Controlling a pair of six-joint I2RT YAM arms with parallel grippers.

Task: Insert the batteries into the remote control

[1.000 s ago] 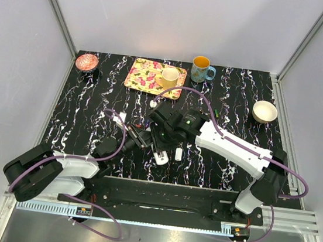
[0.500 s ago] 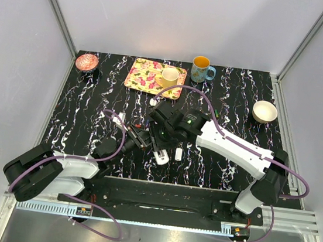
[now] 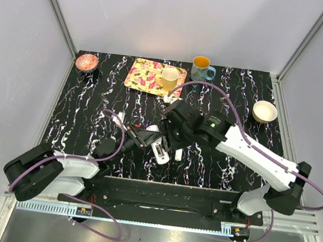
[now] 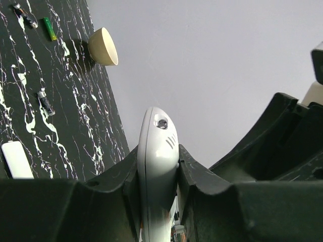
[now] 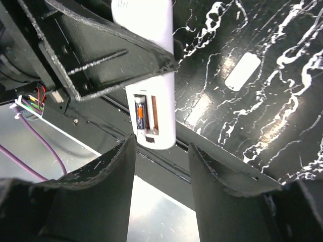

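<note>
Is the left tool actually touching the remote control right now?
Touching. Left wrist view: the left tool is clamped flat on both sides of the remote control, no gap visible.

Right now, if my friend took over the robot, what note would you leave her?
Left tool: shut on the remote control, with its open battery bay facing the right arm's camera.
Right tool: open and empty, right by the remote's battery end.
Done: one orange battery sits in its slot.
Left: the second slot is empty. A dark battery lies on the table, and the small white cover lies there too. Fetch a battery next.
</note>
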